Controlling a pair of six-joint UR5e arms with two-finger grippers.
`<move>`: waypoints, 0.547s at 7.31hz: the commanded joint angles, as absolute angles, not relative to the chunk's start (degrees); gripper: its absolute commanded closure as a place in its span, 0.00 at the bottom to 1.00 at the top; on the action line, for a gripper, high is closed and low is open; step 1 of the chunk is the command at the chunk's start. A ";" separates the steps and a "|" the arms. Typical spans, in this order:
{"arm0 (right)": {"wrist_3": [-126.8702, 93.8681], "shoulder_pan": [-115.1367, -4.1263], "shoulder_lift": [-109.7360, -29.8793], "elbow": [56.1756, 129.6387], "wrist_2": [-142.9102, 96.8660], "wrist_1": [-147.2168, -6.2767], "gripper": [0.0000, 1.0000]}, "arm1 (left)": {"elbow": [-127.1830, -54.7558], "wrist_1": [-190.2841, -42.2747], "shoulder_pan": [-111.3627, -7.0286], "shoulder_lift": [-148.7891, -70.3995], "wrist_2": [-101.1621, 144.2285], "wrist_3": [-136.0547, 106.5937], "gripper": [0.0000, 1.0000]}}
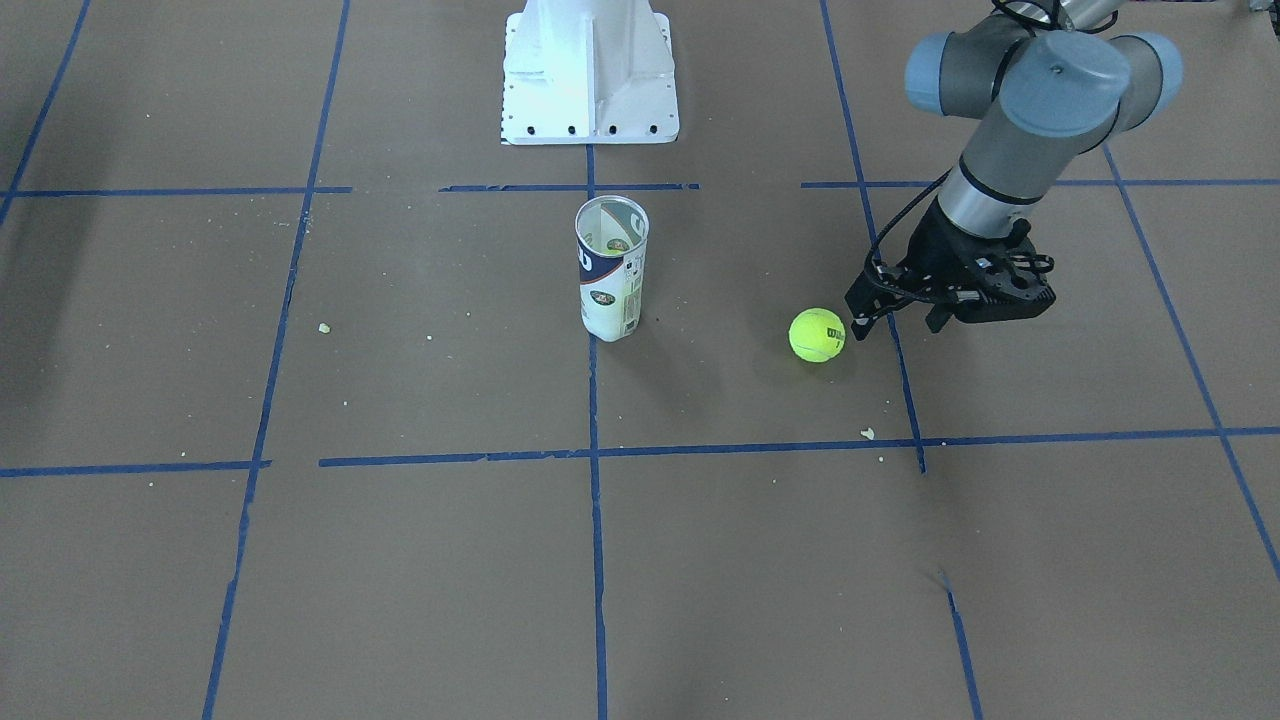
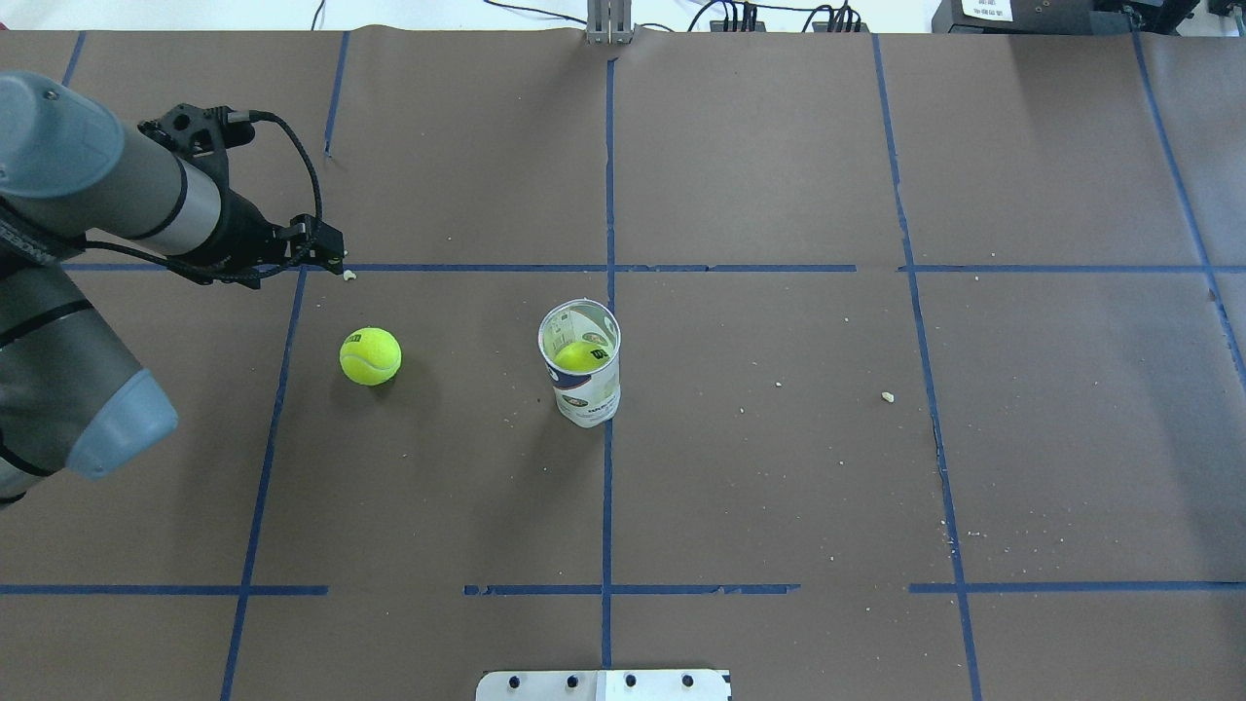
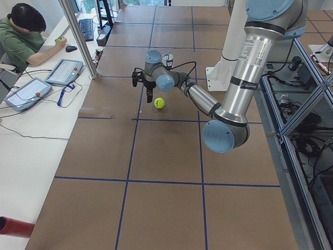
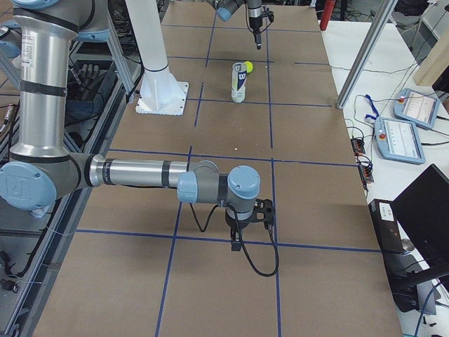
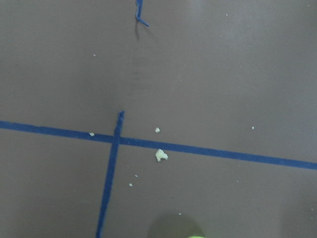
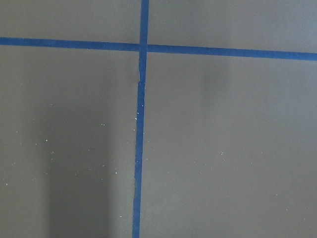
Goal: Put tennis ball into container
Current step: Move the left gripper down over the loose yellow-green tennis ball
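Tennis ball (image 1: pixel 817 334) near the container (image 1: pixel 612 270) looks light, fuzzy, grippy. Left gripper (image 1: pixel 899 328) beyond it, jaws spread. I'd pinch across its middle.

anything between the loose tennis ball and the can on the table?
Nothing. The stretch between the tennis ball and the container is bare brown table cover, clearest in the overhead view.

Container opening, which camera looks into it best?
Overhead exterior: it looks down into the container and shows a yellow-green ball inside. Front-facing shows the open rim and a bit of the ball; both side views show it small, from outside; the wrist views miss it.
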State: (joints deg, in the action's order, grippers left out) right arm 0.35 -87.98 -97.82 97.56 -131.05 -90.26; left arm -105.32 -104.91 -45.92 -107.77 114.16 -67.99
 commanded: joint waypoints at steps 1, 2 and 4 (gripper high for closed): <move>0.35 -87.98 -97.82 97.56 -131.04 -90.26 0.00 | -104.77 -105.56 -41.06 -107.84 110.22 -70.84 0.00; 0.35 -87.98 -97.74 97.56 -131.04 -90.26 0.00 | -103.81 -105.56 -39.39 -108.28 108.21 -71.88 0.00; 0.35 -87.98 -97.82 97.56 -131.04 -90.26 0.00 | -101.70 -105.56 -38.15 -109.51 107.75 -72.16 0.00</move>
State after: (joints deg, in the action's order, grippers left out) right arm 0.35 -87.98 -97.76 97.56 -131.05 -90.26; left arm -102.84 -105.55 -39.03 -108.92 108.23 -71.85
